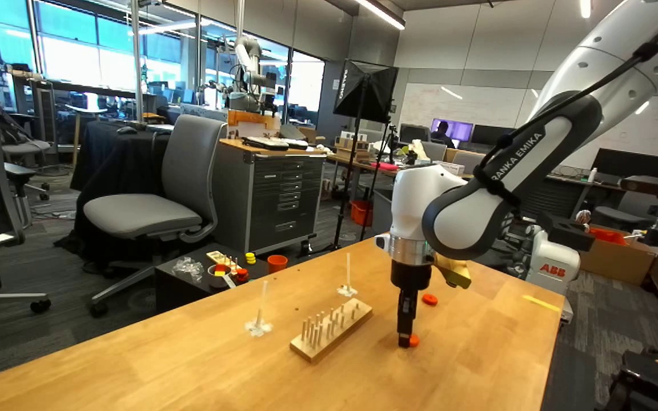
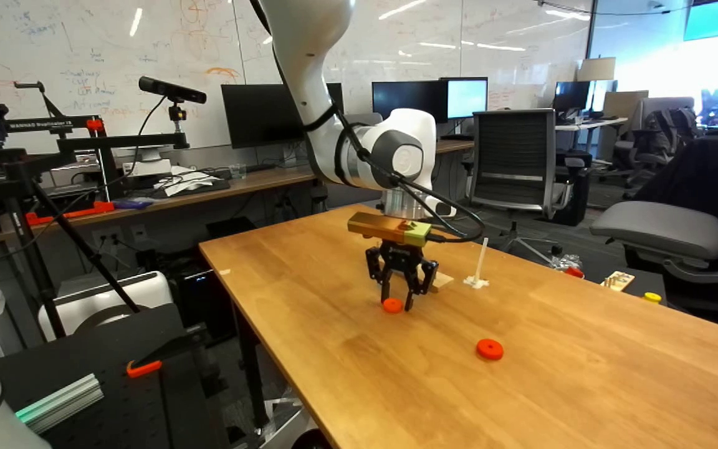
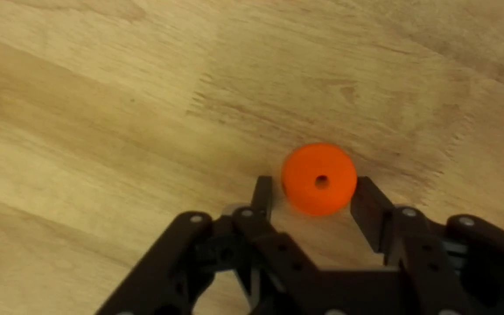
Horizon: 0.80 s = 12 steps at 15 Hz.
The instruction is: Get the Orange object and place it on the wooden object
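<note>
Near the pegged wooden slab (image 1: 332, 341), on a light wooden table (image 1: 477, 348), a small round orange disc (image 3: 309, 177), pierced at its middle, lies flat, off the slab and not touching it. A black robot gripper (image 3: 313, 186) reaches down around the disc. Its two fingers (image 3: 370, 210) stand partway apart, one on each side: the wrist view shows one right up against the disc's edge, though whether it presses is hard to tell, and a narrow gap at the other. So the disc is flanked rather than gripped. A second, similar disc (image 2: 490, 349) lies on the same table, farther from the slab. Two thin upright rods (image 1: 348, 271) stand across the slab from the gripper.

The step in hand looks to be the grasp, with carrying and placing not yet done. The next move seems to call for drawing the fingers together until both bear on the disc's rim, then lifting it higher than the slab's pegs (image 1: 304, 330) before crossing over and lowering it there.
</note>
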{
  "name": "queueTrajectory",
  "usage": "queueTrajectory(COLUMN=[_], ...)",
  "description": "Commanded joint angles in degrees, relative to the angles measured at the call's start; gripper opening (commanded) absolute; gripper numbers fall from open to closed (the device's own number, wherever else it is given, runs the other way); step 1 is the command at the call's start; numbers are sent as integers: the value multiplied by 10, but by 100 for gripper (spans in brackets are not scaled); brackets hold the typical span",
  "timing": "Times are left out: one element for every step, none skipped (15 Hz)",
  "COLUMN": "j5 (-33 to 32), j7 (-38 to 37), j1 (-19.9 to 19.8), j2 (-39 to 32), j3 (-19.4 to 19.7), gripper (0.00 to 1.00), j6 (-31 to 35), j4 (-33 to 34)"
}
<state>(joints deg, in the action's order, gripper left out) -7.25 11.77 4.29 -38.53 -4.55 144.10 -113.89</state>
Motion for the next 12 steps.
queueTrajectory(j5=[9, 14, 13, 14, 12, 12, 13, 16, 18, 22, 25, 30], j7=[6, 10, 9, 9, 9, 7, 8, 11, 10, 12, 13, 15], j1=[-16, -20, -21, -23, -23, -24, -26, -29, -30, -32, -33, -37], j2=[18, 21, 21, 21, 21, 22, 23, 24, 24, 26, 27, 28], j3=[-9, -12, -11, -11, -9, -8, -9, -12, -13, -15, -16, -19], gripper=[20, 17, 17, 67, 68, 23, 30, 30, 23, 16, 16, 16], j6=[5, -4, -6, -11, -7, -9, -5, -9, -9, -15, -15, -20], j4=[-14, -12, -12, -11, -11, -10, -12, -12, -11, -9, -9, -8])
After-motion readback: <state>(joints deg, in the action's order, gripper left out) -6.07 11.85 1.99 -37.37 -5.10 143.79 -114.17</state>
